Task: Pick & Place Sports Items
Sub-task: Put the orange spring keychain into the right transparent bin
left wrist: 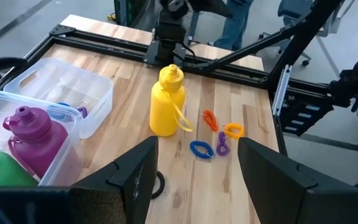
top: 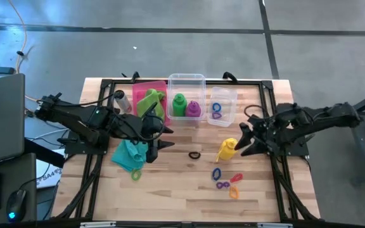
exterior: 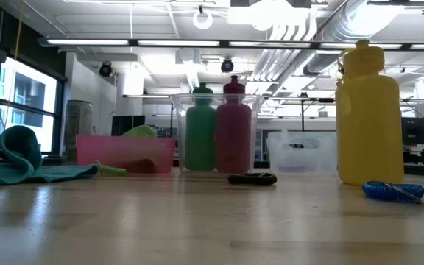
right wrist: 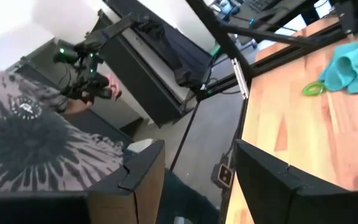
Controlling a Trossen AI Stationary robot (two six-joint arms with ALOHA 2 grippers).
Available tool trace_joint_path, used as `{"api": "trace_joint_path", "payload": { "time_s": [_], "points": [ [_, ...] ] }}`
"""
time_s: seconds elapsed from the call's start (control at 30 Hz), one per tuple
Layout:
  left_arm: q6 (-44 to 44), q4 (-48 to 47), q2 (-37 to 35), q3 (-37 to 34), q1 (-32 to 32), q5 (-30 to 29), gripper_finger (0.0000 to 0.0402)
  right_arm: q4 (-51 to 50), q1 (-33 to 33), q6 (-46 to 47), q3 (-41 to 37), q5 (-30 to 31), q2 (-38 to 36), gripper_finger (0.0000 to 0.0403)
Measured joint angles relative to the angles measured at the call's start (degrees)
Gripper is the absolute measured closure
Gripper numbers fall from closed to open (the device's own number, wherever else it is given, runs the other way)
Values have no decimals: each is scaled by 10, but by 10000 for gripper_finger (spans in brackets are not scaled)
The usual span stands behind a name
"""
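The yellow bottle (top: 227,150) stands upright on the table, also shown in the low view (exterior: 369,118) and the left wrist view (left wrist: 166,102). The green bottle (top: 179,104) and purple bottle (top: 194,109) stand in a clear bin (top: 187,81). The lime cloth (top: 152,101) lies in the pink bin (top: 141,88). The teal cloth (top: 130,155) lies on the table. My left gripper (top: 159,147) is open and empty, just right of the teal cloth. My right gripper (top: 241,140) is open and empty, just right of the yellow bottle.
A black ring (top: 194,154) lies between the grippers. Several coloured rings (top: 224,180) lie near the front right, and a green ring (top: 136,174) by the teal cloth. A small clear bin (top: 220,106) holds rings. A grey cylinder (top: 122,100) stands left of the pink bin. A person (right wrist: 30,137) stands beyond the table.
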Motion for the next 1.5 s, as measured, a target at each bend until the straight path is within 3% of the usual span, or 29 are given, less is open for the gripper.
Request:
{"api": "trace_joint_path", "payload": {
  "time_s": [0.43, 0.73, 1.1, 1.5],
  "points": [
    [-2, -7, 0, 0, 0, 7, 186, -28, 169, 27, 0, 146, 24, 221],
    [-4, -7, 0, 0, 0, 7, 186, -106, 270, 30, 0, 180, 112, 221],
    [-4, -7, 0, 0, 0, 6, 186, -219, 312, 23, 0, 252, 214, 221],
    [-4, -15, 0, 0, 0, 5, 186, -258, 336, -143, 0, 256, 318, 221]
  ]
}}
